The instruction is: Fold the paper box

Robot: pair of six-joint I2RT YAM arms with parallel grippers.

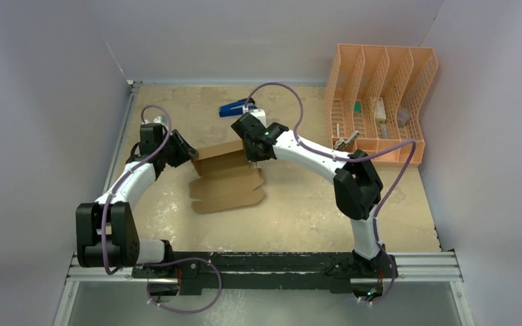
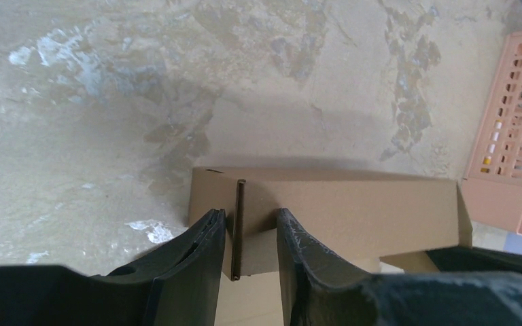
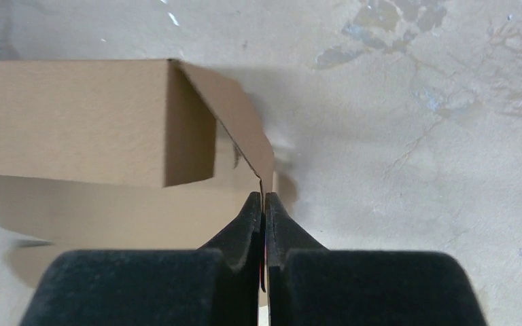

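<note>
The paper box (image 1: 228, 180) is plain brown cardboard lying mid-table, its far panel raised upright and the rest flat with rounded flaps toward me. At the raised panel's left end, my left gripper (image 1: 192, 157) is mostly shut, with a small gap. In the left wrist view its jaws (image 2: 250, 214) straddle a thin end flap (image 2: 239, 224) seen edge-on. The left finger is close to the flap and the right finger stands apart from it. My right gripper (image 1: 253, 160) is at the panel's right end. In the right wrist view that gripper (image 3: 264, 195) is shut on the edge of the angled end flap (image 3: 241, 129).
A peach-orange mesh file organizer (image 1: 380, 102) with small items stands at the back right and also shows in the left wrist view (image 2: 510, 136). A blue object (image 1: 234, 107) lies behind the right wrist. Grey walls close in left, right and back.
</note>
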